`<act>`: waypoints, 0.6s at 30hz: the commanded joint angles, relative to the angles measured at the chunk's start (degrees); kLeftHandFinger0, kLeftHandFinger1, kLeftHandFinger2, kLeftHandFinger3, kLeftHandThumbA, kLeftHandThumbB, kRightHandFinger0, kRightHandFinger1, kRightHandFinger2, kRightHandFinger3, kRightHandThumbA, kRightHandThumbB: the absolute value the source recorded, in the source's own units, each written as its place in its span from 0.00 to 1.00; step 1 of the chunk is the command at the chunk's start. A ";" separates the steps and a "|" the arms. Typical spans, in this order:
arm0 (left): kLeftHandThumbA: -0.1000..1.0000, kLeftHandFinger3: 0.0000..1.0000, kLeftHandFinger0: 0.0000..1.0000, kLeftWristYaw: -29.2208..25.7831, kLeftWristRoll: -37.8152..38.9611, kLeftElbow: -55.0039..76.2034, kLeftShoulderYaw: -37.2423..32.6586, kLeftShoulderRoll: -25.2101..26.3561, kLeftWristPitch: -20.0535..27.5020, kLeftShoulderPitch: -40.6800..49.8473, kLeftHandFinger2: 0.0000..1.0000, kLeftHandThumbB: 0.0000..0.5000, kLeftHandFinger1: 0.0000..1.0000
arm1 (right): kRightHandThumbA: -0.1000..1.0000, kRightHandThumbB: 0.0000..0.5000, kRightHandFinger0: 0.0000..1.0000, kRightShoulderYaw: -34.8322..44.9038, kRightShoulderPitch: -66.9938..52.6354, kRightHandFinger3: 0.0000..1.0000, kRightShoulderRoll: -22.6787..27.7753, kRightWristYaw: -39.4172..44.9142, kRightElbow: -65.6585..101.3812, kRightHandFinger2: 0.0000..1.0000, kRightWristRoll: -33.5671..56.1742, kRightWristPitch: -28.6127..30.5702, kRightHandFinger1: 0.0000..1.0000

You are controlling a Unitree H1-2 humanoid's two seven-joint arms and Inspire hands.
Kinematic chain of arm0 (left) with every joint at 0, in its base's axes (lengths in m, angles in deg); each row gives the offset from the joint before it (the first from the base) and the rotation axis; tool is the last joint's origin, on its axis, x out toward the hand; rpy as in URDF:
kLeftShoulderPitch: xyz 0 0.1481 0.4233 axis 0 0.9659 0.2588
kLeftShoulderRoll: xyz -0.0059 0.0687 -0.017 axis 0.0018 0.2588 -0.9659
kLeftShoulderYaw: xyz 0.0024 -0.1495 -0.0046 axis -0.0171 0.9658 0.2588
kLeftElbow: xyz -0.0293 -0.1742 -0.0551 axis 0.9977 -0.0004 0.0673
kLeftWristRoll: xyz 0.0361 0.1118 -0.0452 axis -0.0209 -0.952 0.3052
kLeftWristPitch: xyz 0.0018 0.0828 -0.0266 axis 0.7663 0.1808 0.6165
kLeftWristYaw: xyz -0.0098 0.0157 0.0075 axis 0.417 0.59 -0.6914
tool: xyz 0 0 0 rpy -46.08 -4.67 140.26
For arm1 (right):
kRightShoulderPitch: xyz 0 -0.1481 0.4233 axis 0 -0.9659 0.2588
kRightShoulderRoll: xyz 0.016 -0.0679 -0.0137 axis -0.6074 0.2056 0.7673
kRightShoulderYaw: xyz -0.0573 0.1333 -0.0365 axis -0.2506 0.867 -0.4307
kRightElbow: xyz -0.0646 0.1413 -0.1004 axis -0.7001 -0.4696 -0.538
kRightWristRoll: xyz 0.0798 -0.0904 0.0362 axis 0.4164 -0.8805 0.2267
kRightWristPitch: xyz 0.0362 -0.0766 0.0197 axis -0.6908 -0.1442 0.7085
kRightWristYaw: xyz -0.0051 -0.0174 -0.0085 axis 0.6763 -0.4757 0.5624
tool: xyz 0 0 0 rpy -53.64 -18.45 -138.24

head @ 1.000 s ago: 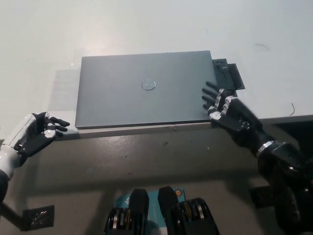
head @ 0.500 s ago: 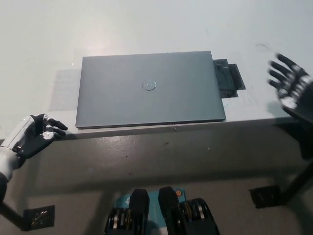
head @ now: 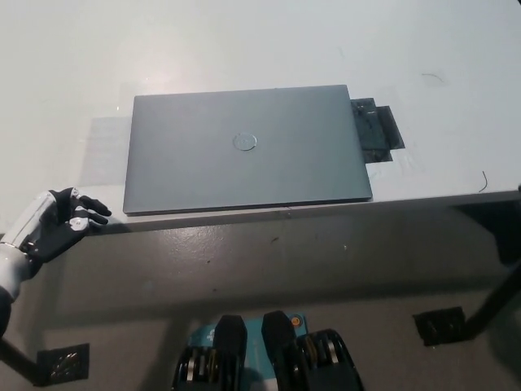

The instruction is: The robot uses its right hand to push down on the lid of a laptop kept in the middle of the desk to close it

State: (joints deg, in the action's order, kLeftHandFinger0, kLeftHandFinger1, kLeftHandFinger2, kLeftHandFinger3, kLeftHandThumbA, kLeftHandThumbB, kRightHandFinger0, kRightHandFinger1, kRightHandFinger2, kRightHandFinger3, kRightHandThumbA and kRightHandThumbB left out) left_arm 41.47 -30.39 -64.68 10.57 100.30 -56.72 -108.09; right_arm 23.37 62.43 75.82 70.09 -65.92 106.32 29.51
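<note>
The laptop (head: 244, 150) lies closed right of the left hand (head: 59, 224), whose loosely curled, empty fingers could bump its corner.

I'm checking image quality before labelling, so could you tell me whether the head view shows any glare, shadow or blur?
Head view: sharp, no motion blur; a soft bright patch of glare on the desk above the laptop; a faint shadow band left of the laptop; dimmer floor below the desk edge; the left robot hand is clearly resolved.
</note>
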 commanded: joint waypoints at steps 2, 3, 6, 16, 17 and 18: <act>0.10 0.48 0.61 -0.01 0.39 0.87 0.70 1.44 2.50 -0.96 0.52 0.34 0.55 | 0.21 0.34 1.00 0.78 0.74 1.00 0.39 0.39 -0.98 0.97 1.54 3.23 1.00; 0.07 0.47 0.59 0.53 1.42 0.28 0.96 1.20 3.41 -1.00 0.51 0.34 0.54 | 0.19 0.31 1.00 0.90 0.76 1.00 0.40 0.46 -1.01 0.96 1.90 3.17 1.00; 0.10 0.46 0.63 -0.21 0.22 0.76 0.58 1.36 2.83 -0.91 0.54 0.34 0.57 | 0.21 0.33 1.00 0.43 0.84 1.00 0.75 0.43 -1.41 0.96 1.06 4.03 1.00; 0.08 0.46 0.62 -0.23 0.49 1.09 0.72 1.17 3.25 -0.45 0.53 0.32 0.56 | 0.19 0.31 1.00 0.35 1.98 1.00 0.97 0.20 -1.66 0.96 1.71 2.98 1.00; 0.08 0.46 0.62 -0.24 0.52 0.90 0.73 1.14 3.26 -0.50 0.53 0.34 0.56 | 0.19 0.31 1.00 0.32 2.01 1.00 1.02 0.19 -1.68 0.96 1.65 2.96 1.00; 0.11 0.46 0.62 -0.33 0.08 0.63 0.57 1.31 3.47 -0.53 0.53 0.34 0.56 | 0.19 0.33 1.00 0.25 2.14 1.00 1.06 0.19 -1.92 0.96 1.57 2.93 1.00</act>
State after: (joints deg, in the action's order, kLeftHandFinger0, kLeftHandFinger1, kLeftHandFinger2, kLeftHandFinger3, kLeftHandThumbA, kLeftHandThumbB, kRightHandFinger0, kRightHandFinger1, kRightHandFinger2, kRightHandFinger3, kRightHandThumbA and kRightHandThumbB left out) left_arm 41.45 -30.20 -64.80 10.57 100.30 -55.59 -107.89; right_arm 23.36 62.63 75.77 70.10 -68.00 107.02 30.39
